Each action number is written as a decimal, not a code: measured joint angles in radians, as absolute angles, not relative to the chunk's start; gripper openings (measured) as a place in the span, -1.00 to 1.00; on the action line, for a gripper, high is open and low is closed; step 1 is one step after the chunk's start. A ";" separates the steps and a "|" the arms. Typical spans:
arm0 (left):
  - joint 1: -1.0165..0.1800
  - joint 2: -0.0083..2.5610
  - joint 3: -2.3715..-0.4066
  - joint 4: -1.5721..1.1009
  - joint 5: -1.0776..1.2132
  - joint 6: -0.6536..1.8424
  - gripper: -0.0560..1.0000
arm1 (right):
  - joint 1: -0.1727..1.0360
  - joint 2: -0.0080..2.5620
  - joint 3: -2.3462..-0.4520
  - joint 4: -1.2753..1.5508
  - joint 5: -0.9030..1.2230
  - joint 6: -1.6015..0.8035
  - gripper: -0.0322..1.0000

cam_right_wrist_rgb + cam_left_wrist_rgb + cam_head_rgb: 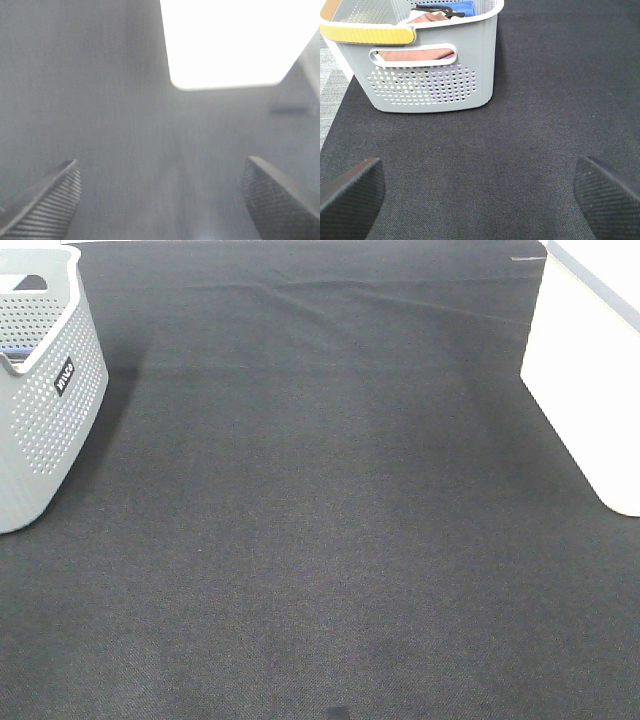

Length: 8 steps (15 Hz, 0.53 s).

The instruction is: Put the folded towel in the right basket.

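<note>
A pinkish-brown folded towel (426,18) lies inside the grey perforated basket (435,85), with a blue cloth (463,7) behind it. The towel also shows through the handle slot. In the high view this grey basket (40,410) stands at the far left and the towel is hidden. The white right basket (590,390) stands at the right edge and shows bright in the right wrist view (235,40). My left gripper (477,167) is open and empty over the mat, short of the grey basket. My right gripper (161,162) is open and empty, facing the white basket. Neither arm shows in the high view.
A black mat (320,520) covers the table between the two baskets, with a fold (330,295) near its far edge. The grey basket has a yellow handle (370,34). Pale table surface (332,80) shows beside the mat.
</note>
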<state>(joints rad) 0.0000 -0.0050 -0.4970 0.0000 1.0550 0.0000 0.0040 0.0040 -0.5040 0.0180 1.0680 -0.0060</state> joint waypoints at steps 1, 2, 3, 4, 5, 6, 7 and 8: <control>0.000 -0.005 -0.497 0.000 1.055 0.000 0.95 | 0.004 -0.005 -0.504 0.018 1.068 -0.006 0.66; 0.000 -0.005 -0.497 0.000 1.055 0.000 0.95 | 0.004 -0.006 -0.504 0.018 1.068 -0.006 0.66; 0.000 -0.005 -0.497 0.000 1.055 0.000 0.95 | 0.004 -0.006 -0.504 0.018 1.068 -0.006 0.66; 0.000 -0.005 -0.497 0.000 1.055 0.000 0.95 | 0.004 -0.006 -0.504 0.018 1.068 -0.006 0.66; 0.000 -0.005 -0.497 0.000 1.055 0.000 0.95 | 0.004 -0.006 -0.504 0.018 1.068 -0.006 0.66; 0.000 -0.005 -0.497 0.000 1.055 0.000 0.95 | 0.004 -0.006 -0.504 0.018 1.068 -0.006 0.66; 0.000 -0.005 -0.497 0.000 1.055 0.000 0.95 | 0.004 -0.006 -0.504 0.018 1.068 -0.006 0.66; 0.000 -0.005 -0.497 0.000 1.055 0.000 0.95 | 0.004 -0.006 -0.504 0.018 1.068 -0.006 0.66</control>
<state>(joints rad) 0.0000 -0.0050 -0.4970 0.0000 1.0550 0.0000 0.0040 -0.0060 -0.5040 0.0180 1.0680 -0.0060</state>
